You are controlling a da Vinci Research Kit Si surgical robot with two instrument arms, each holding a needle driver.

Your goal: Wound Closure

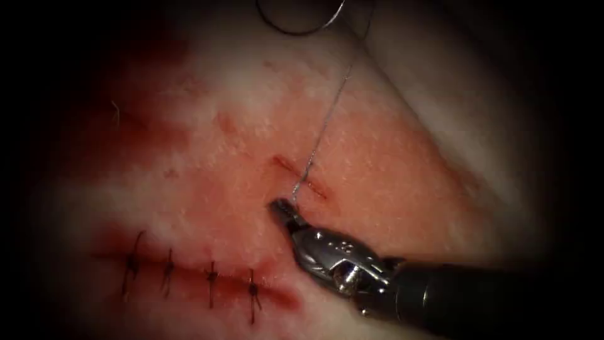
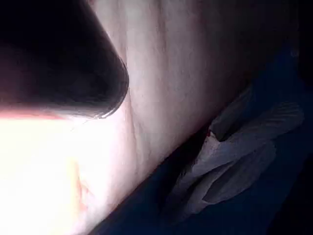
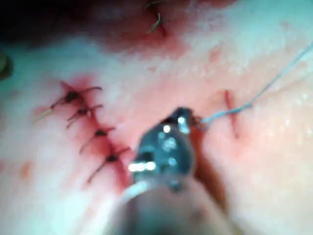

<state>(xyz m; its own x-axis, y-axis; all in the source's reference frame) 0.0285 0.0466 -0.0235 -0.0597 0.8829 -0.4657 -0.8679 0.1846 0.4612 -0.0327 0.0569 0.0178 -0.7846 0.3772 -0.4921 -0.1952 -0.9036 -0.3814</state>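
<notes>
At the middle of the tissue (image 1: 377,176), a short open cut (image 1: 301,176) is seen, with thread (image 1: 327,116) crossing it. The right tool (image 1: 282,209) comes in from the lower right, its fingers closed on the thread just left of the cut, tip resting on or just above the tissue. From the fingers the thread runs up and to the right across the cut, then to the upper edge, where a dark curved loop (image 1: 296,26) lies; whether this is needle or thread cannot be told. A finished seam (image 1: 189,274) with four dark stitches lies lower left, with red fluid (image 1: 151,138) smeared around it. In the right wrist view, the right tool (image 3: 188,120) is seen pinching the thread (image 3: 254,100) beside the cut (image 3: 230,110), the stitched seam (image 3: 90,132) nearby. In the left wrist view, pale tissue (image 2: 161,88) and a dark rounded shaft (image 2: 63,58) are seen; the state of the left fingers cannot be told.
</notes>
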